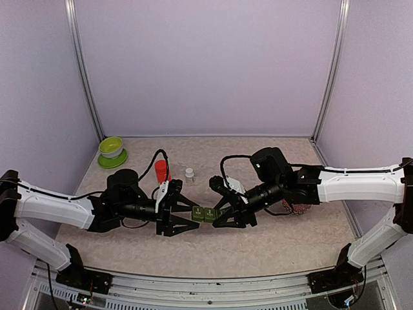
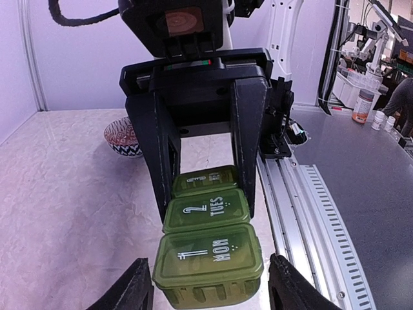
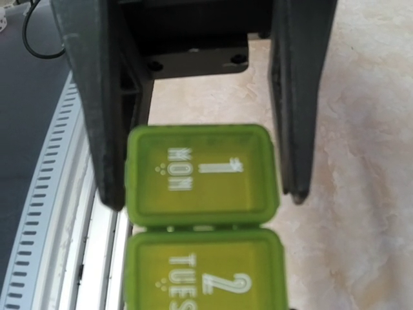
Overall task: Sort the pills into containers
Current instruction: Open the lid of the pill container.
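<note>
The left gripper [image 2: 210,287] stands spread, straddling the MON box [image 2: 210,258] with gaps showing; the right gripper [image 2: 206,208] looks pinched on the far end of the containers [image 1: 207,214], which lie mid-table between the two. Every lid is closed, so lid-opening seems in hand: next, a fingertip must catch MON's lip while the row is braced

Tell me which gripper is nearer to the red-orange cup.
Left. The left gripper, open around the left end of the containers, sits just nearward of the red-orange cup; the right gripper, clamped on their other end, lies farther to the cup's right.
</note>
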`<state>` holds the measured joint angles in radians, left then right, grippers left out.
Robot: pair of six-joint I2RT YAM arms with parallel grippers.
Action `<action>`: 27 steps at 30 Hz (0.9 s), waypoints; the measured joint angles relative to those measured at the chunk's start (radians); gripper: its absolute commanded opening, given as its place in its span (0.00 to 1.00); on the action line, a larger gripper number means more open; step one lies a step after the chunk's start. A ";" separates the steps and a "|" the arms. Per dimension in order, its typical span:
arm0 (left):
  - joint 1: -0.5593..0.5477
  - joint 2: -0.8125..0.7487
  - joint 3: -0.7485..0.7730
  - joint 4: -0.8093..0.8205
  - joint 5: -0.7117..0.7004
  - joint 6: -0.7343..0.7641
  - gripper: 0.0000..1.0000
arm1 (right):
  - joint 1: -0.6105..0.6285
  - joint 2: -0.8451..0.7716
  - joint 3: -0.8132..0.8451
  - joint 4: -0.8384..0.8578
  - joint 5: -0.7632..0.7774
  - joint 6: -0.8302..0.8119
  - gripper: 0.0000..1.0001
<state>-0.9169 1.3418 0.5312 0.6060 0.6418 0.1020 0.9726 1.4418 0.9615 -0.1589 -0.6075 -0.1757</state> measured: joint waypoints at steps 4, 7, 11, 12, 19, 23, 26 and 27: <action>0.000 -0.002 0.000 0.001 -0.003 0.001 0.66 | 0.000 0.000 0.000 -0.001 -0.003 -0.007 0.33; 0.000 -0.002 0.000 0.001 -0.004 0.001 0.66 | 0.000 0.002 0.000 -0.001 -0.003 -0.010 0.33; 0.000 -0.002 0.000 0.001 -0.006 0.000 0.65 | 0.000 0.013 0.000 -0.001 -0.003 -0.010 0.33; 0.000 -0.002 0.000 0.001 -0.006 0.000 0.65 | 0.000 0.015 0.000 -0.001 -0.003 -0.011 0.33; 0.000 -0.002 0.000 0.014 -0.006 0.000 0.62 | 0.000 0.019 0.000 -0.001 -0.003 -0.010 0.33; 0.000 -0.002 0.000 0.014 -0.005 0.000 0.61 | 0.000 0.019 0.000 -0.001 -0.002 -0.010 0.33; 0.000 -0.002 0.000 0.014 -0.005 0.000 0.58 | 0.000 0.019 0.000 -0.001 -0.002 -0.010 0.33; 0.000 -0.001 0.000 0.014 -0.005 0.000 0.57 | 0.000 0.019 0.000 -0.001 -0.002 -0.010 0.33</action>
<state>-0.9173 1.3407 0.5312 0.6197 0.6373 0.1024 0.9726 1.4609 0.9619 -0.1596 -0.6098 -0.1860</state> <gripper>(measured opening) 0.596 0.413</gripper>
